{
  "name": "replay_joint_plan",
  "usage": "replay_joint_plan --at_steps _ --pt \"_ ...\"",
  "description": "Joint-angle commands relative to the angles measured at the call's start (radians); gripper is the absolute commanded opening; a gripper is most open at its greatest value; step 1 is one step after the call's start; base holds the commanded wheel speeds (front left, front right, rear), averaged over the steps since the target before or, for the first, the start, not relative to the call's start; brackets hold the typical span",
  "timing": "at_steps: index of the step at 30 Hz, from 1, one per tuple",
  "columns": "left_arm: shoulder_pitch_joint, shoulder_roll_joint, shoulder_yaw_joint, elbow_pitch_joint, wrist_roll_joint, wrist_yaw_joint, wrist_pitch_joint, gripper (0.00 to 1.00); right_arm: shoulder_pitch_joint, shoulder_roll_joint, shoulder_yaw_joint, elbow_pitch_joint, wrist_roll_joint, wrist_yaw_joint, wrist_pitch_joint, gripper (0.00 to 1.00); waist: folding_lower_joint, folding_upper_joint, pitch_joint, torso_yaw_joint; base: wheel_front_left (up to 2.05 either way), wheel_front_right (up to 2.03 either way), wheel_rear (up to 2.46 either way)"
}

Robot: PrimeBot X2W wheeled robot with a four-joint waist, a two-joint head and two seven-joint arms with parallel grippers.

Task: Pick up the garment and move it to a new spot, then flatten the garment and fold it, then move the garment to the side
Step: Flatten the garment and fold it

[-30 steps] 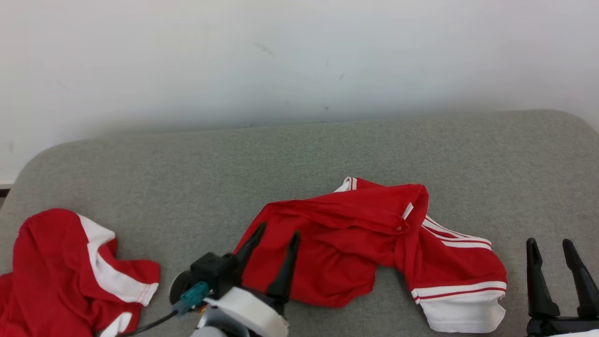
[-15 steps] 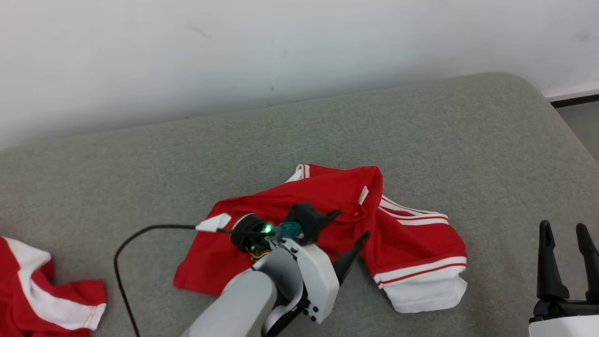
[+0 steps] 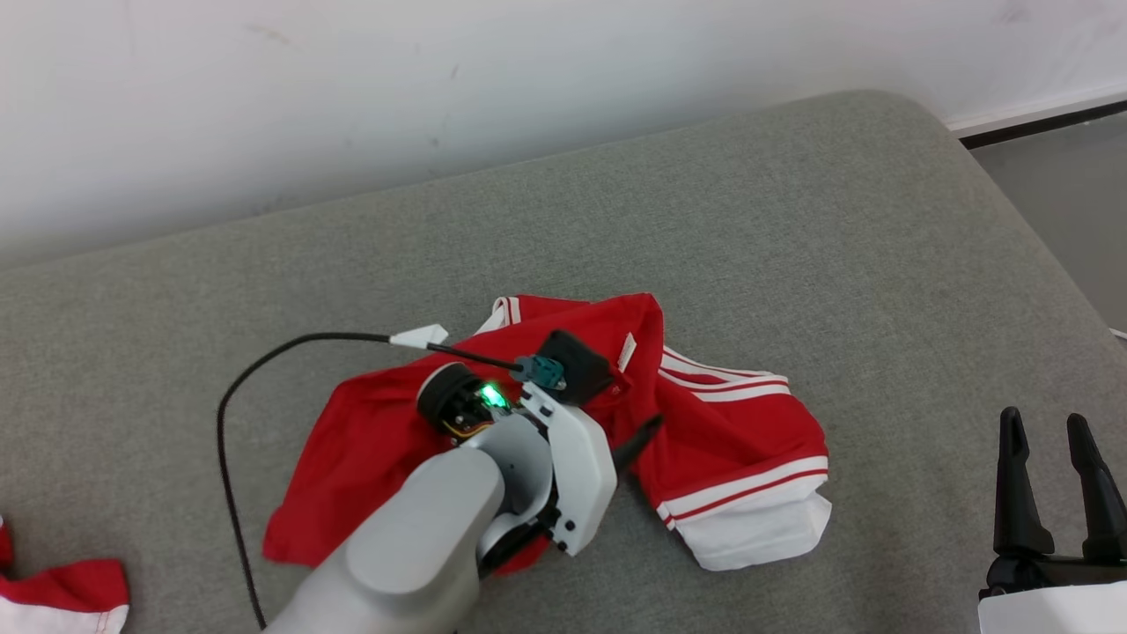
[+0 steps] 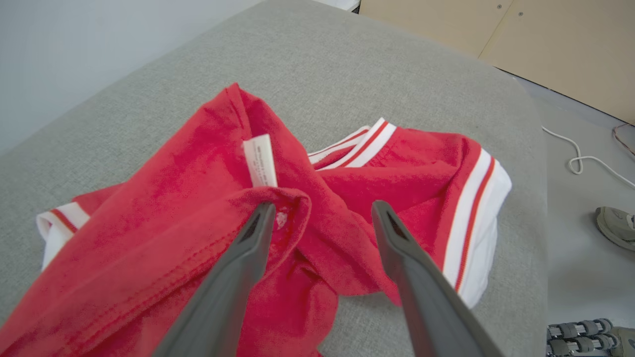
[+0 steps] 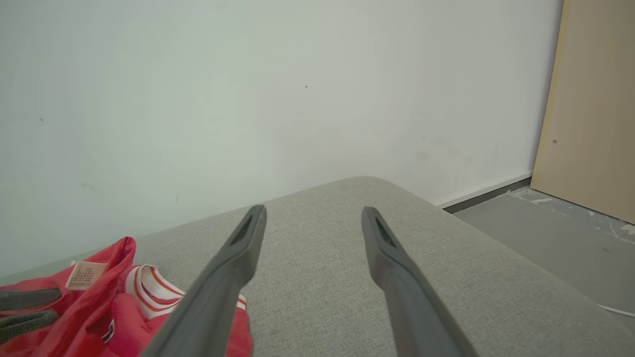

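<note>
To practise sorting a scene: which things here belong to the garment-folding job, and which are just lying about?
Belongs to the job: red garment; left gripper, open over it; right gripper, open at the side; grey cushion beneath.

Lying about: second red-and-white garment; shoe; white cable on the floor.

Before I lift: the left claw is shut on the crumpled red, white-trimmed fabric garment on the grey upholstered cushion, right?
No: the left wrist view shows the left claw open over the crumpled red, white-trimmed fabric garment, on the grey upholstered cushion.
</note>
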Motion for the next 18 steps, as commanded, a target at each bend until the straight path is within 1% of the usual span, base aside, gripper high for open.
replay_joint_plan --at_steps 1,5,7,8,9,10,12,13,14,15,16,18 --pt "-0.023 0.012 0.007 0.029 -0.011 -0.002 -0.002 1.00 -0.008 0.003 -0.002 0.002 0.004 -0.002 0.001 1.00 0.0000 -0.0001 0.004 -0.005 0.00 0.00 0.00" --pt "-0.044 0.010 0.029 0.085 -0.040 -0.001 -0.009 1.00 -0.007 0.006 -0.006 0.004 0.004 -0.002 0.001 1.00 0.0000 -0.0001 0.006 -0.006 0.00 0.00 0.00" --pt "-0.054 0.009 0.025 0.112 -0.046 -0.001 0.002 1.00 -0.007 0.009 -0.008 0.005 0.002 -0.002 0.001 1.00 0.0000 -0.0001 0.007 -0.005 0.00 0.00 0.00" --pt "-0.059 0.011 0.022 0.123 -0.045 -0.001 0.001 0.97 -0.008 0.010 -0.007 0.007 0.001 -0.002 0.001 1.00 0.0000 -0.0001 0.007 -0.004 0.00 0.00 0.00" --pt "-0.063 0.012 0.016 0.136 -0.043 -0.001 0.001 0.82 -0.010 0.011 -0.005 0.009 -0.001 -0.002 0.001 1.00 0.0000 -0.0001 0.008 -0.003 0.00 0.00 0.00" --pt "-0.066 0.012 0.009 0.145 -0.040 -0.001 0.000 0.75 -0.012 0.012 -0.004 0.010 -0.003 -0.002 0.001 1.00 0.0000 -0.0001 0.008 -0.002 0.00 0.00 0.00" --pt "-0.074 0.008 -0.002 0.163 -0.041 -0.002 -0.006 0.70 -0.016 0.012 -0.001 0.011 -0.003 -0.002 0.001 1.00 0.0000 -0.0001 0.009 0.000 0.00 0.00 0.00" --pt "-0.077 0.005 -0.008 0.168 -0.044 -0.002 -0.012 0.61 -0.017 0.012 0.000 0.011 -0.004 -0.002 0.001 1.00 0.0000 -0.0001 0.009 0.000 0.00 0.00 0.00" --pt "-0.081 0.003 -0.015 0.174 -0.045 -0.002 -0.016 0.40 -0.018 0.011 0.001 0.012 -0.004 -0.002 0.001 1.00 0.0000 -0.0001 0.010 0.001 0.00 0.00 0.00" --pt "-0.085 0.002 -0.019 0.180 -0.047 -0.002 -0.023 0.23 -0.019 0.011 0.002 0.013 -0.004 -0.002 0.001 1.00 0.0000 -0.0001 0.011 0.001 0.00 0.00 0.00" --pt "-0.090 0.000 -0.022 0.187 -0.049 -0.002 -0.028 0.00 -0.019 0.011 0.003 0.013 -0.004 -0.002 0.001 1.00 0.0000 -0.0001 0.011 0.002 0.00 0.00 0.00" --pt "-0.097 -0.003 -0.029 0.199 -0.055 -0.002 -0.037 0.00 -0.020 0.009 0.004 0.015 -0.003 -0.002 0.001 1.00 0.0000 -0.0001 0.012 0.004 0.00 0.00 0.00"
